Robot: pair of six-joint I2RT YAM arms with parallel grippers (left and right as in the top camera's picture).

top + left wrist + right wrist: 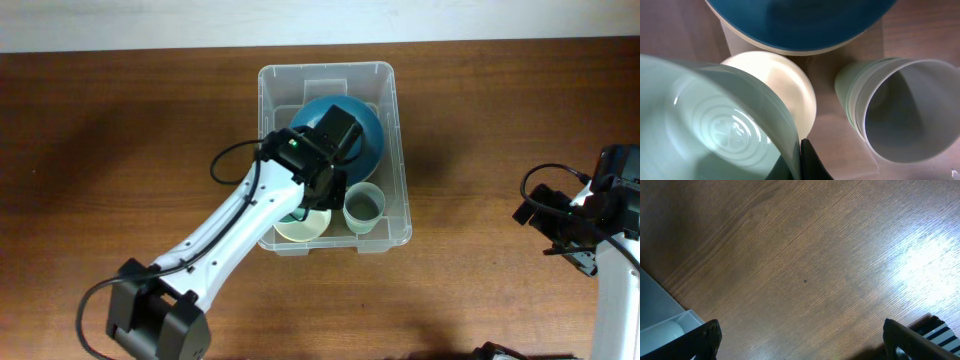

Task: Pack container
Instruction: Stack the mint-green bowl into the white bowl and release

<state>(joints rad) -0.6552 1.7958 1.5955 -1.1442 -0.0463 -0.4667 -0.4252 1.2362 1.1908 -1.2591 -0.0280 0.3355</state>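
Container [398, 150] crowded, blue bowl [368, 135], cup [364, 210], left pincer [798, 161] gripping green bowl [715, 125]

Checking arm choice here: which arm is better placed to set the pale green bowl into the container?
Left. The left gripper holds the pale green bowl by its rim above the container, over the cream bowl beside the cup. The right gripper hangs open over the table, off to the container's side.

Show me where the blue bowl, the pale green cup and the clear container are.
blue bowl [366, 130], overhead view, on the right of its inside.
pale green cup [365, 206], overhead view, inside its open mouth.
container [325, 69], overhead view, on its far rim.
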